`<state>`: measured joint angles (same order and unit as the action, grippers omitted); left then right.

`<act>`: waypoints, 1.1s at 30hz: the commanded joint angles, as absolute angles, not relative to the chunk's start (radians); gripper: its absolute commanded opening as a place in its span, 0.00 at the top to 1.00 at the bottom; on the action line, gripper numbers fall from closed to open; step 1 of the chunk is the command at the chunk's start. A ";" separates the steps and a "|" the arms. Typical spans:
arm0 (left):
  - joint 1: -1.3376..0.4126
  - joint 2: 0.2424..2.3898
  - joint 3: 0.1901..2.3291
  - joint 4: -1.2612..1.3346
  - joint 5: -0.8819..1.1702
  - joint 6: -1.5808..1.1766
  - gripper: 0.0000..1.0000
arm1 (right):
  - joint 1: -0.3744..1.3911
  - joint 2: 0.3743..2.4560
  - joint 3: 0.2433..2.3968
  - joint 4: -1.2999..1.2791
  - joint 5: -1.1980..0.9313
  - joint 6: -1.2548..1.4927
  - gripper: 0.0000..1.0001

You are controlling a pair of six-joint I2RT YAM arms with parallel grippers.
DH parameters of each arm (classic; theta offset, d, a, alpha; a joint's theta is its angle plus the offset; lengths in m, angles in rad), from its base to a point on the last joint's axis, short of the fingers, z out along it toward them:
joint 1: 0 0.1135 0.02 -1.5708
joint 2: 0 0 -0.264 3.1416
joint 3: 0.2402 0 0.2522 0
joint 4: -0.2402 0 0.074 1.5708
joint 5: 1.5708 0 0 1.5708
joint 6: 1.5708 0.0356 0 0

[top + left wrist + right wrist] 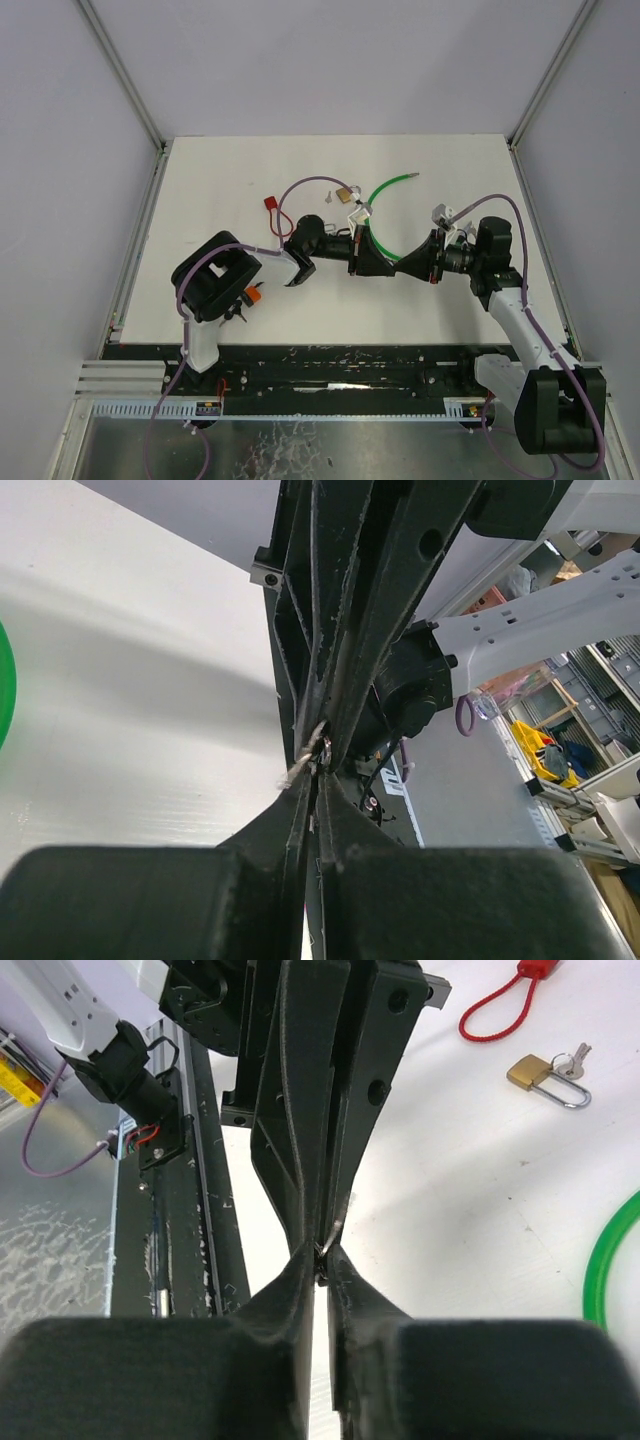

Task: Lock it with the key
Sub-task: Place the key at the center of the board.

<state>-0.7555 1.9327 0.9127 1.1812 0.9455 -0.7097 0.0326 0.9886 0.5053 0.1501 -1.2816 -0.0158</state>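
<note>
My two grippers meet tip to tip over the middle of the table. My left gripper [390, 262] [316, 772] and my right gripper [403, 265] [325, 1256] are both shut on one thin silvery metal piece [303, 763] [338, 1222] held between them. It is too small to tell whether it is a key. A brass padlock [526, 1071] [344, 194] with an open steel shackle lies on the table beyond the grippers, with a small key [571, 1060] beside it.
A red cable loop [492, 1016] [270, 204] lies left of the padlock. A green cable [385, 188] [612, 1258] curves behind the grippers. A small white-and-metal part [443, 212] is mounted on the right arm. The black rail [340, 360] runs along the near edge.
</note>
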 commanded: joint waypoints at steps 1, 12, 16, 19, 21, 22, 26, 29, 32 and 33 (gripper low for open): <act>-0.762 1.924 0.917 1.233 0.962 -0.679 1.00 | 0.042 0.950 0.527 0.158 -1.272 -0.040 0.76; -0.700 1.837 0.831 1.162 0.804 -0.612 1.00 | -0.035 0.842 0.584 0.029 -1.196 -0.100 0.37; -0.618 1.757 0.763 1.093 0.619 -0.615 1.00 | -0.051 0.818 0.583 0.013 -1.154 -0.117 0.37; -0.539 1.704 0.683 1.109 0.456 -0.700 1.00 | -0.057 0.812 0.581 0.001 -1.129 -0.134 0.37; -0.494 1.680 0.630 1.161 0.358 -0.767 1.00 | -0.058 0.809 0.580 0.001 -1.121 -0.140 0.37; -0.476 1.669 0.613 1.158 0.309 -0.792 1.00 | -0.059 0.807 0.579 -0.001 -1.118 -0.142 0.37; -0.440 1.621 0.593 0.986 0.051 -0.876 1.00 | -0.061 0.802 0.574 -0.004 -1.106 -0.150 0.37; -0.431 1.587 0.615 0.769 -0.175 -0.979 1.00 | -0.061 0.798 0.571 -0.002 -1.101 -0.152 0.37; -0.427 1.571 0.678 0.517 -0.332 -1.073 1.00 | -0.063 0.799 0.568 0.000 -1.101 -0.150 0.37; -0.426 1.575 0.697 0.457 -0.356 -1.090 1.00 | -0.063 0.798 0.566 0.000 -1.101 -0.150 0.37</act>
<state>-0.4362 1.5974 0.6178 0.7795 -0.0570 -0.9474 -0.0555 0.8120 0.5430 -0.0174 -1.1080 -0.1364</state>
